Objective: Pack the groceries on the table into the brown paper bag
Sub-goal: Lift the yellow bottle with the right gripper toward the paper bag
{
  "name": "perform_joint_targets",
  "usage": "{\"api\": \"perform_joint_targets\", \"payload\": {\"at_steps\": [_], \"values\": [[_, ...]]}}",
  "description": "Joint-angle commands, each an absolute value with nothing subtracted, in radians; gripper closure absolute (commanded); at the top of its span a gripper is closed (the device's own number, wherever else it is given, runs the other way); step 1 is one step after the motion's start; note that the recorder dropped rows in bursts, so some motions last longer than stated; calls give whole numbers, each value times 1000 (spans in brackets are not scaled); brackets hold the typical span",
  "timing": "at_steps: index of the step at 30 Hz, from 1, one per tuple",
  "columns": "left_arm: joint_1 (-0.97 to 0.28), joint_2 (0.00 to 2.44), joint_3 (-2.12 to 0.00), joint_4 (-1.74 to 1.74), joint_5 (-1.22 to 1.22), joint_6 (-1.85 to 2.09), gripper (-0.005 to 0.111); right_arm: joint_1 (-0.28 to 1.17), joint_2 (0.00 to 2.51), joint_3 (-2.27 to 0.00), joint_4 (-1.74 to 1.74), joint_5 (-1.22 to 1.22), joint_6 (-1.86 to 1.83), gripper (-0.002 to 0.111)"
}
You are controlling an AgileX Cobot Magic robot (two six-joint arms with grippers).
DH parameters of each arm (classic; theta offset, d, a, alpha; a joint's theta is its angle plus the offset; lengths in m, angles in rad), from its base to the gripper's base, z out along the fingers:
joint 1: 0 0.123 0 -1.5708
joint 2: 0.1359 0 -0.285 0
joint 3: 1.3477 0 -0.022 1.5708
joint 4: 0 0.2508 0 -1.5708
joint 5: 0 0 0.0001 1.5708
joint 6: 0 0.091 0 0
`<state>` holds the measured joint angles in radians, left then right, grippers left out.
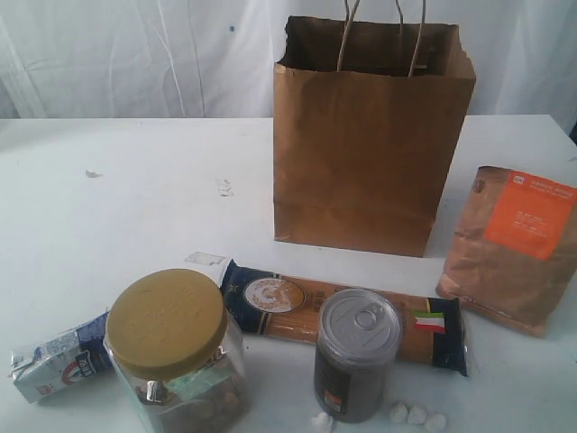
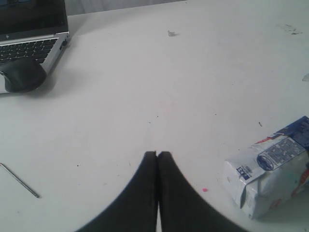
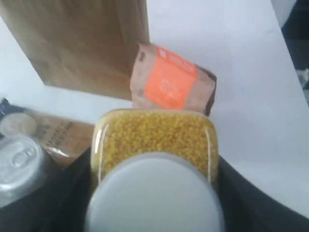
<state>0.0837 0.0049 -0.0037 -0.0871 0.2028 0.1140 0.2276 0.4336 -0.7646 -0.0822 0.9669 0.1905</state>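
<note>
The brown paper bag (image 1: 370,135) stands upright and open at the back of the table (image 1: 135,207). In front of it lie the dark-blue spaghetti packet (image 1: 297,311), the grey tin can (image 1: 356,356), the gold-lidded jar (image 1: 171,347) and the blue-white carton (image 1: 54,361). The brown pouch with the orange label (image 1: 514,248) leans at the right. My right gripper (image 3: 154,169) is shut on the yellow packet (image 3: 154,137), a clear container of yellow grains with a pale lid, held up to the right of the can (image 3: 19,159) and facing the pouch (image 3: 171,82) and bag (image 3: 82,43). My left gripper (image 2: 158,154) is shut and empty over bare table, beside the carton (image 2: 273,171). Neither gripper shows in the exterior view.
A laptop (image 2: 29,34) and a dark mouse (image 2: 21,75) sit at the table's far corner in the left wrist view, with a thin metal rod (image 2: 19,180) nearby. Small white lumps (image 1: 416,415) lie beside the can. A paper scrap (image 1: 223,187) lies left of the bag.
</note>
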Motion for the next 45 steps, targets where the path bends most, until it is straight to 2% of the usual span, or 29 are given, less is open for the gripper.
{"api": "perform_joint_targets", "payload": {"at_steps": [1, 18, 29, 38, 41, 45], "values": [[78, 0, 0, -96, 202, 112, 107, 229, 432, -887, -28, 863, 179, 108], [78, 0, 0, -96, 202, 110, 107, 229, 585, -966, 31, 639, 185, 108], [78, 0, 0, -96, 202, 110, 107, 229, 729, -966, 26, 309, 225, 108], [78, 0, 0, -96, 202, 110, 107, 227, 1022, -1010, 30, -222, 265, 108], [78, 0, 0, -96, 202, 110, 107, 206, 1146, -1070, 55, -276, 265, 108], [78, 0, 0, -96, 202, 110, 107, 168, 1339, -1179, 156, -216, 265, 108]]}}
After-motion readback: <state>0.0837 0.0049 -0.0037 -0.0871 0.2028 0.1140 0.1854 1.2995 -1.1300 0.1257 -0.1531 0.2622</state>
